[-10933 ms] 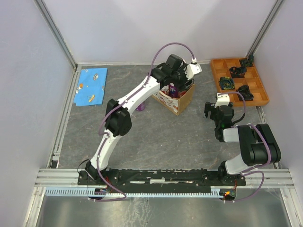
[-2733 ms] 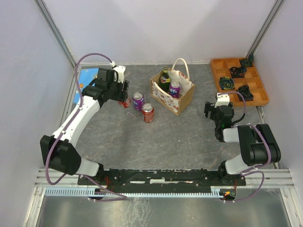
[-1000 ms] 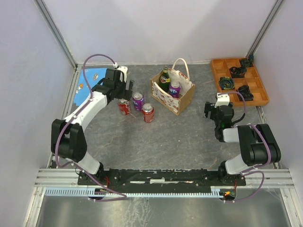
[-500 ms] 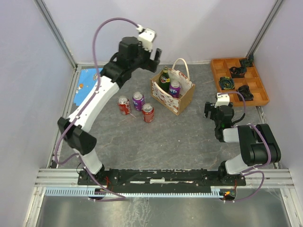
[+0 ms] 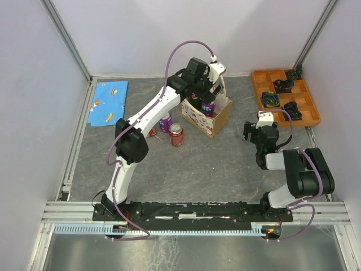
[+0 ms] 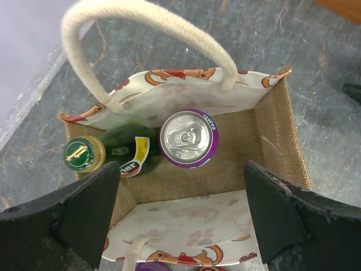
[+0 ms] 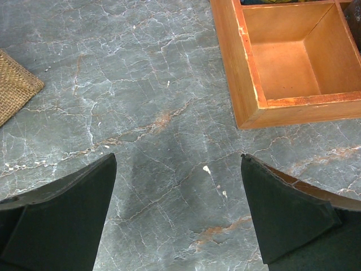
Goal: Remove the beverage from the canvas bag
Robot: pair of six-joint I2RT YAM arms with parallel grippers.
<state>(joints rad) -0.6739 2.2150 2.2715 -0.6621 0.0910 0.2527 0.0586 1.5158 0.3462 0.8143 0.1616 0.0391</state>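
The canvas bag point(image 5: 213, 118) stands upright at the back middle of the table. In the left wrist view the canvas bag point(image 6: 276, 130) is seen from straight above, its white handle point(image 6: 152, 31) arching over it. Inside stand a purple beverage can point(image 6: 186, 138) and a green bottle point(image 6: 132, 152) with a gold cap. My left gripper point(image 6: 181, 169) hovers open just above the bag's mouth, its jaws spread wider than the can and touching nothing. The left gripper point(image 5: 206, 92) covers the upper back part of the bag in the top view. My right gripper point(image 5: 252, 134) rests open over bare table.
A purple can point(image 5: 164, 120) and a red can point(image 5: 176, 134) stand on the table left of the bag; another red can is mostly hidden behind the left arm. An orange compartment tray point(image 5: 258, 96) sits back right, a blue cloth point(image 5: 110, 103) back left.
My left arm has swung right from the cans on the table, up past the back wall, and now sits over the bag. The right arm has not moved.
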